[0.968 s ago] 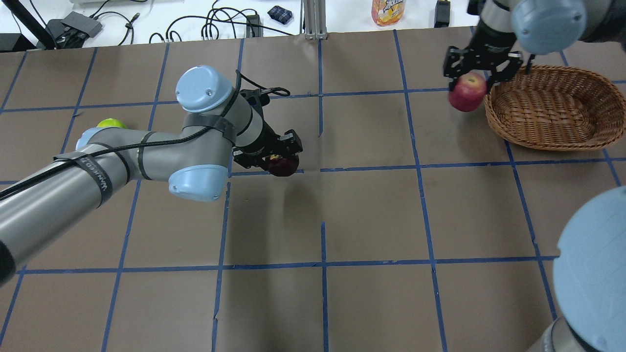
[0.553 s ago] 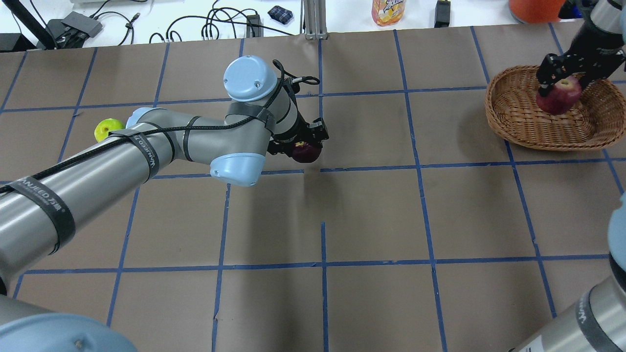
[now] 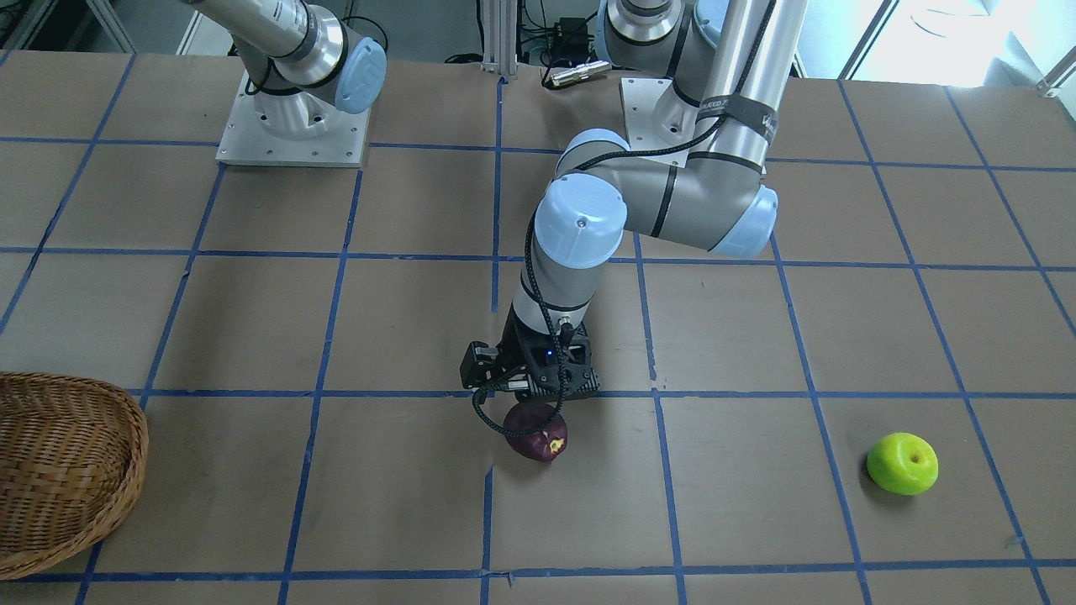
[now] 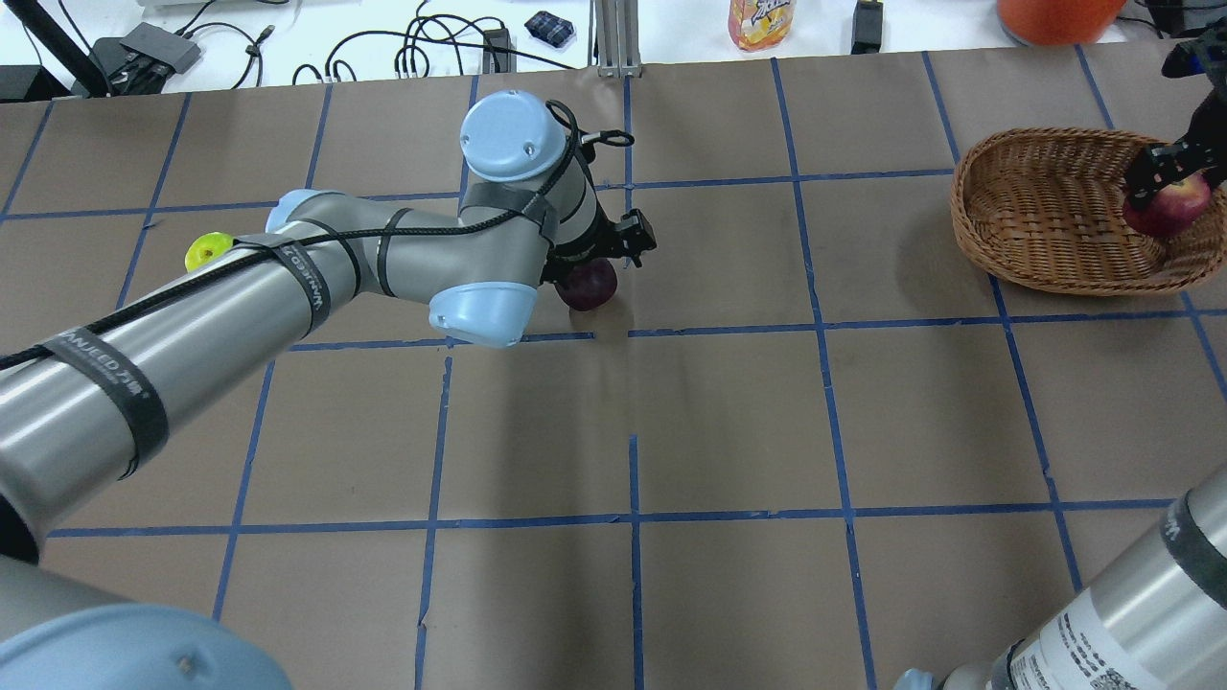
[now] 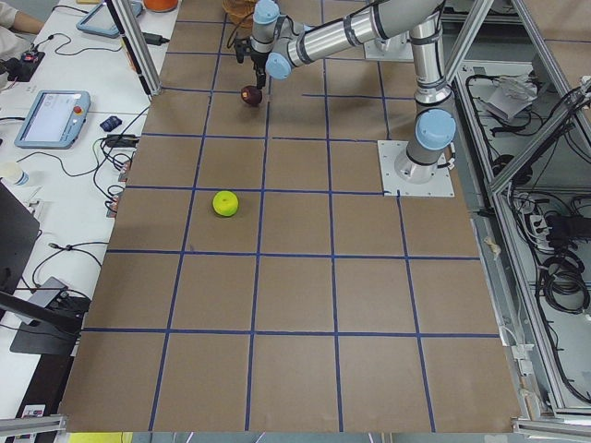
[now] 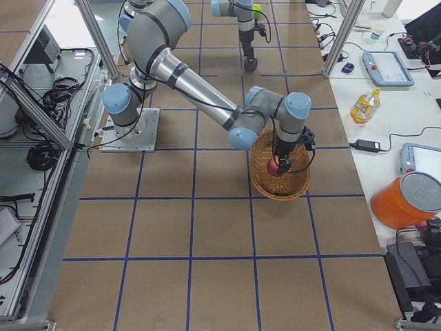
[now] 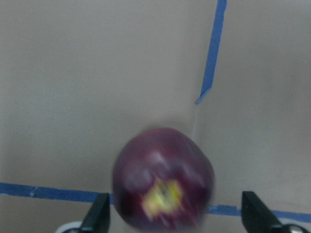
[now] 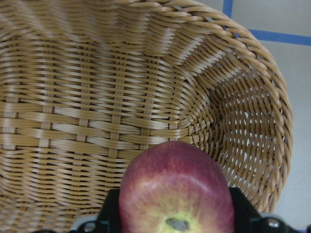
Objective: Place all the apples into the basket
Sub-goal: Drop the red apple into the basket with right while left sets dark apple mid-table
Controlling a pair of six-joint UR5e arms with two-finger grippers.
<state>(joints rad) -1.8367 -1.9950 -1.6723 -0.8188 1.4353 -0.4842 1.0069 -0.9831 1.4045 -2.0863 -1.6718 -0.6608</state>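
The dark maroon apple (image 3: 535,433) is in the air above the brown table near the middle, just under my left gripper (image 3: 530,397). In the left wrist view the maroon apple (image 7: 163,179) is blurred, and my left gripper (image 7: 175,218) stands open with a gap on each side of it. My right gripper (image 4: 1165,187) is shut on the red apple (image 4: 1171,203) and holds it low over the right side of the wicker basket (image 4: 1045,220). Under the red apple (image 8: 177,187) the right wrist view shows the basket's woven floor (image 8: 97,97). The green apple (image 4: 206,251) sits alone at the far left.
A drink bottle (image 4: 760,21), an orange container (image 4: 1054,14) and cables (image 4: 422,48) lie on the white bench past the table's far edge. The left arm's elbow (image 4: 479,311) hangs over the table's left half.
My left arm swung right and farther away with the maroon apple, and its gripper has opened. My right gripper carried the red apple from beside the basket's left rim to over its right side.
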